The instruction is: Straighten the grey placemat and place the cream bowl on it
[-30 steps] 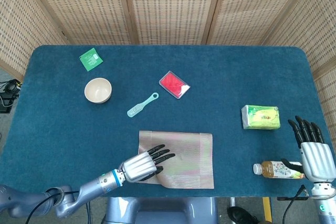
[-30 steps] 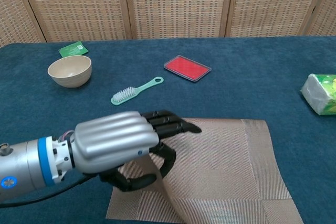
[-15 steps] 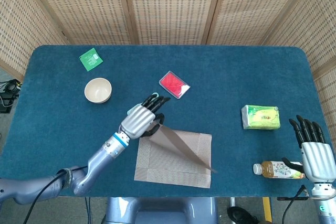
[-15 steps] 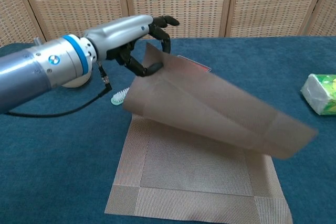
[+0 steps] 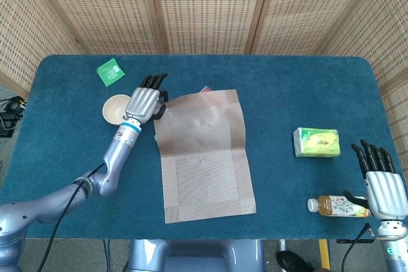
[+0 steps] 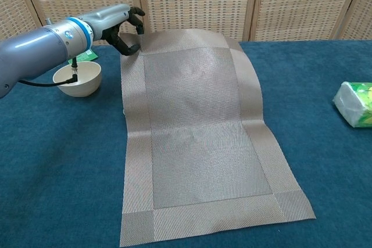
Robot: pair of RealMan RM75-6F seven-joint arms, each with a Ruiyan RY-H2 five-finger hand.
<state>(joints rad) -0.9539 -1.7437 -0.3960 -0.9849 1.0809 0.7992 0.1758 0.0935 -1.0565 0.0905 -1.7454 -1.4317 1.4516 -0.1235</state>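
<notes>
Head view, looking down on a blue table: the left hand (image 5: 145, 101), upper left of centre, pinches the far left corner of the grey placemat (image 5: 204, 157), which runs opened out from the frame's centre down toward the lower middle, its far end raised and rumpled. The cream bowl (image 5: 117, 109) sits just left of that hand, almost touching it. At the lower right edge the right hand (image 5: 379, 183) rests upright with fingers apart, holding nothing, beside a drink bottle (image 5: 333, 206); a green tissue pack (image 5: 316, 142) lies above it. Chest view, from the front: the left hand (image 6: 123, 26), at upper left, holds the mat's far corner lifted off the table, so the grey placemat (image 6: 200, 143) slopes down to a flat near edge at the bottom. The cream bowl (image 6: 77, 79) stands at left, beneath the arm. To do this step well, the hand should probably lower the corner gently away from the robot, keeping slight tension so the far end lies flat without a crease, and avoid nudging the bowl when letting go.
</notes>
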